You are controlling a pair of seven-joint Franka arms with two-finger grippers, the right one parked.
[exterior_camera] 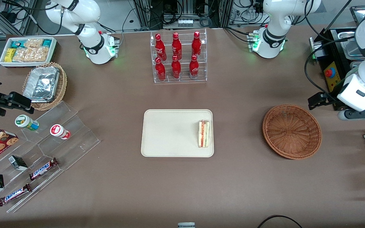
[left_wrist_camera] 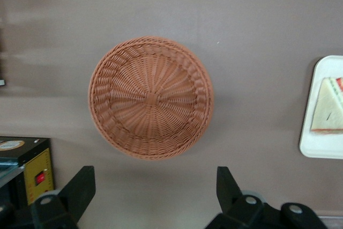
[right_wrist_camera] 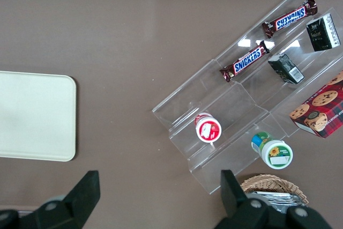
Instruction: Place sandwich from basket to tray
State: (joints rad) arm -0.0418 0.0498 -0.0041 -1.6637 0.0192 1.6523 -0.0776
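Sandwich (exterior_camera: 203, 133) already lying on tray (exterior_camera: 169, 133), at the edge nearest basket (exterior_camera: 291, 131); basket bare; gripper (left_wrist_camera: 155, 191) wide open, empty, hovering above basket, well apart from sandwich.

Six red bottles (exterior_camera: 176, 57) are standing in a clear rack (exterior_camera: 179, 77), with Snickers bars (exterior_camera: 43, 168) lying nearer the camera toward the parked arm's end.

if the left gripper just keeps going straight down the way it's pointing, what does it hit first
Probably bare table, beside the rim of the empty basket rather than in it. The open gripper points down with nothing between its fingers; depth is hard to judge. The sandwich lies on the tray, off that line.
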